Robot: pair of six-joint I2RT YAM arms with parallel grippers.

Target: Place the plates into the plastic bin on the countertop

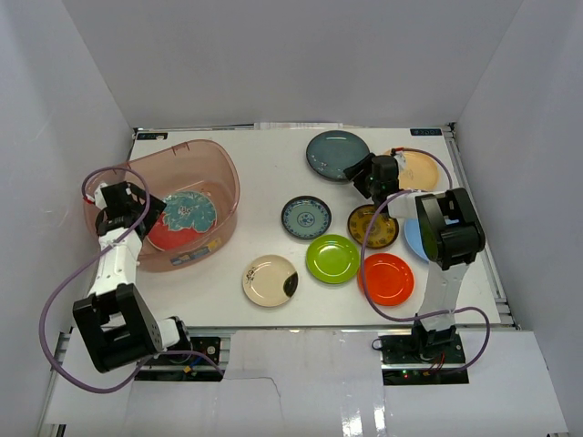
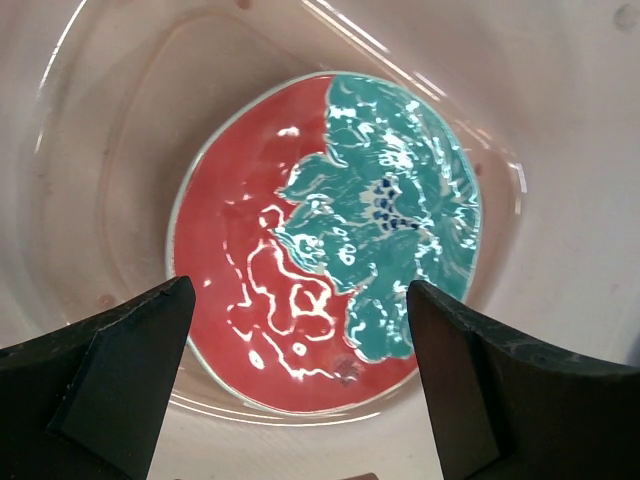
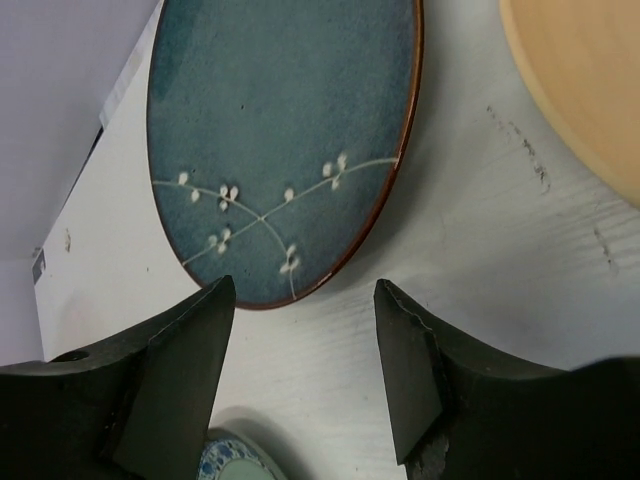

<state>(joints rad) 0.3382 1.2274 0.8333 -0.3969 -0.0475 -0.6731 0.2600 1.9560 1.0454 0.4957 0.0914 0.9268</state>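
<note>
Translucent pinkish plastic bin (image 1: 223, 173) stands on worktop (image 1: 273, 146) with red-and-teal plate (image 1: 182, 218) flat inside; other plates (image 1: 332, 259) lie right of bin.
Left wrist: left end effector (image 2: 298, 290) spread wide, empty, over that plate.
Right wrist: right end effector (image 3: 305, 285) spread wide at rim of dark teal plate (image 3: 280, 130), right of bin, probably to straddle its edge.

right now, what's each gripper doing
Left gripper: open, empty, over the red-and-teal plate.
Right gripper: open, empty, by the dark teal plate.
</note>
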